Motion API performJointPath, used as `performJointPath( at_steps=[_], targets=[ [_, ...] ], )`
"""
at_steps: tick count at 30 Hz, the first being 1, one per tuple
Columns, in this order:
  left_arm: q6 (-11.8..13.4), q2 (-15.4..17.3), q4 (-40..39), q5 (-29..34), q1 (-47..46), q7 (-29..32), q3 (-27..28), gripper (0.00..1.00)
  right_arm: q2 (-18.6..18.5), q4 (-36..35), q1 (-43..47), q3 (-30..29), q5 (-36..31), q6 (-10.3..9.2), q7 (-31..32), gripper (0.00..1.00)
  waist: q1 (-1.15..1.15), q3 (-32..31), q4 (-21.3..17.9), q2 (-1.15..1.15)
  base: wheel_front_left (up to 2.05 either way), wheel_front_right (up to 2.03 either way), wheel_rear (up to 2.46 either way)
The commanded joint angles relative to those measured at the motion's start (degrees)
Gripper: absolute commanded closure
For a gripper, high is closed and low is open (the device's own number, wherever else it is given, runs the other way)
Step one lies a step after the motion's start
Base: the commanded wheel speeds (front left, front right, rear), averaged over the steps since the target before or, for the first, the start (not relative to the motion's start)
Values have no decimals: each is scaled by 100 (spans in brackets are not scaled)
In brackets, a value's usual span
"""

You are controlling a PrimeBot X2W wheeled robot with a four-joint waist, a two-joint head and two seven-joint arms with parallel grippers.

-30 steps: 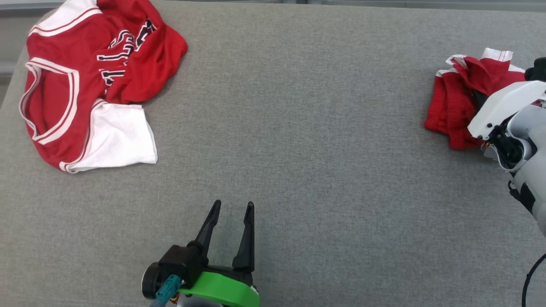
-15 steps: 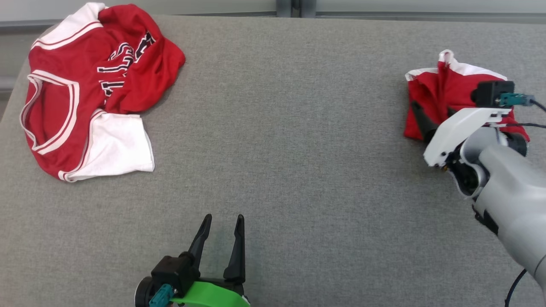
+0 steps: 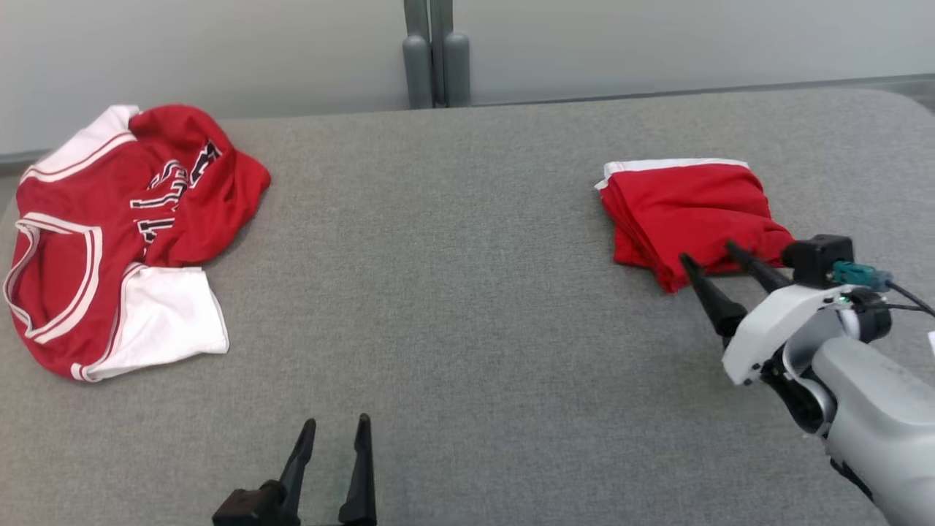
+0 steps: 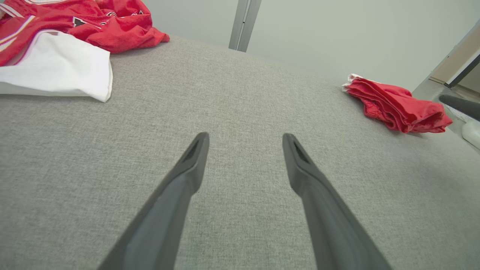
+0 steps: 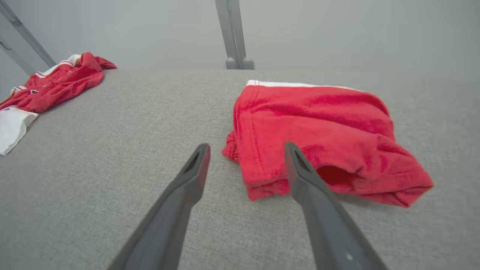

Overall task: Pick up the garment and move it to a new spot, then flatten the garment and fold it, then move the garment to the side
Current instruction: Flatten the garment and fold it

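The red garment (image 3: 687, 212) is seen folded into a compact stack on the right part of the grey surface (image 3: 453, 292), with a white band along its far edge. Its layered edges are shown in the left wrist view (image 4: 397, 107); how many layers there are cannot be counted. The right tool (image 3: 707, 251) is held at the garment's near corner with its fingers spread and nothing clamped. In the right wrist view (image 5: 246, 147) one finger is seen across the garment's (image 5: 318, 131) near edge, but contact cannot be confirmed. The arm behind it is cut off at the lower right corner. The left tool (image 3: 337, 420) is parked released over bare fabric at the bottom edge, where its body is cut off. A crumpled red and white jersey (image 3: 109, 234) is laid at the far left, well apart, its lettering partly hidden in folds. A grey post (image 3: 431, 55) is seen behind the surface.
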Motion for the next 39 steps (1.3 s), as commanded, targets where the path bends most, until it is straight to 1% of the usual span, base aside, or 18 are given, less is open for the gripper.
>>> performJointPath(
  at_steps=[1,3,5,7,9,13,15,19,22,27,28,29,30,31,32,33,35,39],
  targets=[
    [-35,18,-90,66,162,-17,139,0,-60,-188,185,-463,-420,-5,-48,0,0,-429,-368,0,0,0,0],
    [-57,18,-175,71,286,-17,263,0,-96,-497,557,-1155,-1022,-5,-39,0,0,-511,-424,0,0,0,0],
    [-97,18,-298,179,337,-18,430,0,-114,-986,1142,-2095,-1974,-6,-37,0,0,-558,-451,0,0,0,0],
    [-96,17,-429,287,366,-18,576,0,111,-1564,1777,-3000,-2655,-6,-38,0,0,-591,-437,0,0,0,0],
    [-100,17,-506,367,402,-17,702,0,315,-2145,2430,-3634,-3238,-4,-39,0,0,-631,-391,0,0,0,0],
    [-152,17,-550,439,441,-10,834,0,726,-2780,3576,-4576,-3855,-8,-39,0,0,-693,-295,0,0,0,0],
    [-131,17,-566,432,451,-11,882,0,912,-2852,3919,-4795,-4033,-6,-40,0,0,-704,-277,0,0,0,0],
    [-122,17,-594,410,469,-11,932,0,1120,-2875,4138,-4986,-4146,-7,-40,0,0,-680,-288,0,0,0,0],
    [-116,17,-606,429,435,-10,921,0,1164,-2890,3880,-5030,-4085,-7,-41,0,0,-613,-292,0,0,0,0],
    [-109,17,-628,500,286,-11,816,0,968,-2413,3090,-4908,-4169,-7,-41,0,0,-405,-249,0,0,0,0],
    [-107,17,-638,512,224,-11,786,0,934,-2234,2822,-4841,-4186,-7,-41,5,0,-297,-229,0,0,0,0],
    [-110,17,-648,521,167,-11,766,0,915,-2085,2593,-4775,-4185,-7,-41,14,0,-220,-211,0,0,0,0],
    [-104,17,-647,525,109,-11,744,0,873,-1886,2305,-4694,-4220,-7,-40,41,0,-135,-185,0,0,0,0],
    [-100,17,-647,531,67,-11,713,0,835,-1713,2096,-4629,-4250,-7,-40,58,0,-48,-152,0,0,0,0],
    [-95,17,-642,541,0,-11,666,0,833,-1489,1827,-4574,-4235,-7,-40,84,0,73,-110,0,0,0,0],
    [-94,17,-640,544,-69,-11,628,0,850,-1277,1625,-4556,-4228,-7,-41,100,0,147,-75,0,0,0,0],
    [-92,17,-630,542,-205,-11,549,0,861,-816,1209,-4528,-4272,-7,-41,100,0,328,25,0,0,0,0],
    [-44,17,-614,494,-454,-11,403,0,897,49,554,-4717,-4321,-7,-41,100,0,644,253,0,0,0,0]
  ],
)
